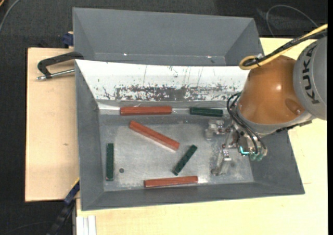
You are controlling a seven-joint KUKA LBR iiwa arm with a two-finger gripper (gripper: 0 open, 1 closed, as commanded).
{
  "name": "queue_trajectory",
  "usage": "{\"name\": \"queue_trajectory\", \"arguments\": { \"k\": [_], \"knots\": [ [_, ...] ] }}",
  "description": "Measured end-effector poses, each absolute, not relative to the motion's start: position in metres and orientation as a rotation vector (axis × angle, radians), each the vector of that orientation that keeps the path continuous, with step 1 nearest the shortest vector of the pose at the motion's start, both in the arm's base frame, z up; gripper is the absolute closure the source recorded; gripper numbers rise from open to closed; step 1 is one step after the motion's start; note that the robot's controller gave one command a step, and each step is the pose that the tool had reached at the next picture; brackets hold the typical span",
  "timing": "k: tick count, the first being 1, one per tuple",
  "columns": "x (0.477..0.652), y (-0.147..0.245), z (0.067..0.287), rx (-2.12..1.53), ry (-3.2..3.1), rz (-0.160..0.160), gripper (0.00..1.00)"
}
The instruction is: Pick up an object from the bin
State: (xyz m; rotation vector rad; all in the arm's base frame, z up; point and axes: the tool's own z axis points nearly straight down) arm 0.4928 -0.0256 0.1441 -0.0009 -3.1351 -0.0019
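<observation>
gripper (219, 148) is low over bare floor at the 3 o'clock side of the bin (88, 140). Its two fingers look spread apart, one toward the back wall and one toward the front, with nothing between them.

Nearest piece is the tilted green bar (184, 159), at 9 o'clock from the gripper. It lies flat on the floor, near the gripper but not touching it.

At 11 o'clock, the short green bar (206, 111) lies along the foot of the back wall, just left of the orange wrist cover (268, 96).

At 8 o'clock, the front red bar (170, 181) lies parallel to the front wall, its middle near the tilted green bar.

Further out toward 9–10 o'clock:
- diagonal red bar (153, 135) in mid-floor
- back red bar (145, 109) against the back wall
- left green bar (110, 161) along the left wall, with a small dark speck (121, 171) beside it

All pieces lie single, none stacked. Right wall is close behind the gripper.
</observation>
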Motion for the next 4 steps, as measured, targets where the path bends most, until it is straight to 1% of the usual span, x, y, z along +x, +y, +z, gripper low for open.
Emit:
{"name": "queue_trajectory", "arguments": {
  "k": [1, 2, 3, 4],
  "knots": [
    [0.506, 0.019, 0.067, 0.200, -3.130, -0.004, 0.00],
    [0.508, 0.017, 0.071, 0.195, -3.135, -0.002, 1.00],
    [0.512, -0.003, 0.192, 0.350, -3.136, 0.003, 1.00],
    [0.525, 0.020, 0.228, 0.868, -3.029, 0.001, 1.00]
  ]
}}
